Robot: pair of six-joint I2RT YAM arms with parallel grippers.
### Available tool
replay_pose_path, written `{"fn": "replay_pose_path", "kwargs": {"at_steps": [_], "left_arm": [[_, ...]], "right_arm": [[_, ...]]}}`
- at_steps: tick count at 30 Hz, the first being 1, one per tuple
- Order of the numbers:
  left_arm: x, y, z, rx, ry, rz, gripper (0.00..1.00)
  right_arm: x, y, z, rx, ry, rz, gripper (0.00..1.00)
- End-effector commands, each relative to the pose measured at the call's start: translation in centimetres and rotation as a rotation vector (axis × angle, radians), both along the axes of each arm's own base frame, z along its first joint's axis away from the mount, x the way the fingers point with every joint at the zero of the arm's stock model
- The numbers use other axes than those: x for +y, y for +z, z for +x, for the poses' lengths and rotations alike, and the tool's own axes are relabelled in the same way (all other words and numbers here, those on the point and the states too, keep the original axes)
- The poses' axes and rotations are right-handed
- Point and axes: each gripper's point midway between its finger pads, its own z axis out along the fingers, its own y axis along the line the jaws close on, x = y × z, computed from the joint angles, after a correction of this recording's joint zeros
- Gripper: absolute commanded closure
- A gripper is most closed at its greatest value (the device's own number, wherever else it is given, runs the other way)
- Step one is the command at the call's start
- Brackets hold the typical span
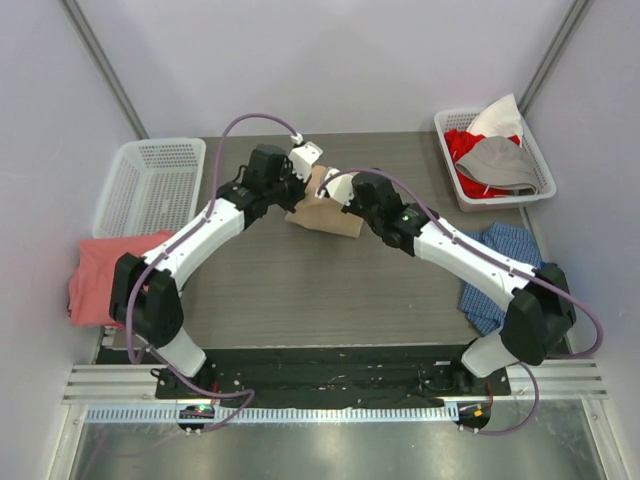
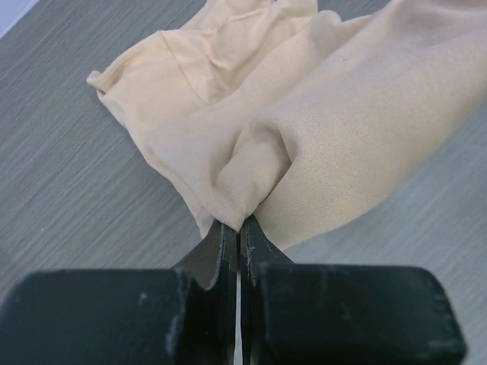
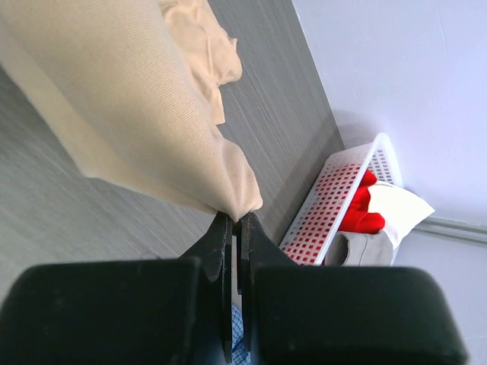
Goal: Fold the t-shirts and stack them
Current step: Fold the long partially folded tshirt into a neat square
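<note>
T-shirt (image 1: pixel 325 216) mid-table — left basket (image 1: pixel 150 190) behind second t-shirt (image 1: pixel 95 275), right basket (image 1: pixel 446 145) behind cloth (image 1: pixel 500 255).

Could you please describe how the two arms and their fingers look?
The left arm and the right arm both have white links with black joints. A purple cable loops along each one. Each arm ends in thin, flat black fingers set on a black block.

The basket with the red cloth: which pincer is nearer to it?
Right. The right pincer, shut on the tan t-shirt at mid-table, is to the left of the basket. The left pincer grips the same shirt, farther to the left.
</note>
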Motion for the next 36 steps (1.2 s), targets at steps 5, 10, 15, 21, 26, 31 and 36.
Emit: {"fn": "replay_pose_path", "kwargs": {"at_steps": [5, 10, 15, 21, 26, 31, 36], "left_arm": [[-0.3, -0.1, 5.6, -0.064, 0.027, -0.011, 1.00], [-0.2, 0.2, 5.7, -0.069, 0.025, -0.024, 1.00], [-0.1, 1.6, 4.7, -0.078, 0.013, -0.045, 1.00], [0.5, 2.0, 2.9, -0.048, 0.000, -0.037, 1.00], [1.4, 1.8, 0.7, -0.024, -0.011, -0.032, 1.00], [2.2, -0.8, -1.8, 0.051, -0.035, -0.001, 1.00], [2.6, -3.0, -3.6, 0.115, -0.060, 0.019, 1.00]], "right_arm": [[0.0, 0.8, 3.4, -0.050, -0.033, 0.019, 0.99], [0.0, 1.5, 3.2, -0.056, -0.032, 0.028, 0.99], [-0.2, 2.1, 2.5, -0.034, -0.036, 0.042, 0.99], [-0.1, 2.5, 0.4, -0.004, -0.021, 0.052, 0.99], [0.3, 1.5, -2.0, 0.048, 0.010, 0.061, 0.99], [1.5, -0.6, -4.6, 0.115, 0.051, 0.056, 0.99], [2.1, -2.1, -5.9, 0.175, 0.078, 0.067, 0.99]]}}
